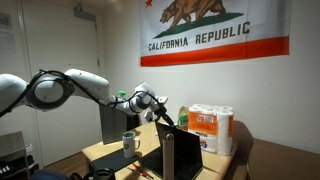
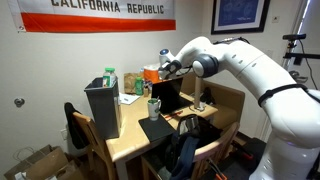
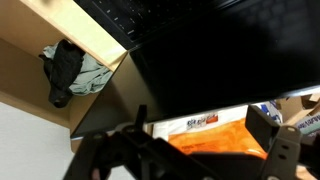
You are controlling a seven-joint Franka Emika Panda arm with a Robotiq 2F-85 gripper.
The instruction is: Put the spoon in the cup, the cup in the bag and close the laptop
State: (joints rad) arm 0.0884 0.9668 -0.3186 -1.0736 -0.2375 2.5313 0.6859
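Your claw (image 3: 195, 140) had its jaws spread as wide as they go, with nothing held between them. In both exterior views it hung about midway across the frame, over the top edge of the laptop's (image 2: 168, 97) raised lid. I judge you had brought it there to push the lid down, since empty, wide jaws suit a push better than a pick. In the wrist view the lid filled the centre as one dark panel, with the keyboard running off the upper left.

The laptop stood open near the middle of the table (image 2: 135, 142). The bag (image 2: 103, 108) stood upright to the left of it in the frame, at the table's far corner, with its mouth facing up to take things from above. A small white vessel (image 1: 130, 141) stood just beside the laptop, left of it in that frame. You could not tell at this size whether it was the cup. The spoon could not be made out anywhere, and the bag's inside was hidden.

An orange package (image 3: 205, 138) showed only in part between the fingers. At the upper left of the wrist view, a dark bundle (image 3: 65, 70) lay on a brown couch beside the table.
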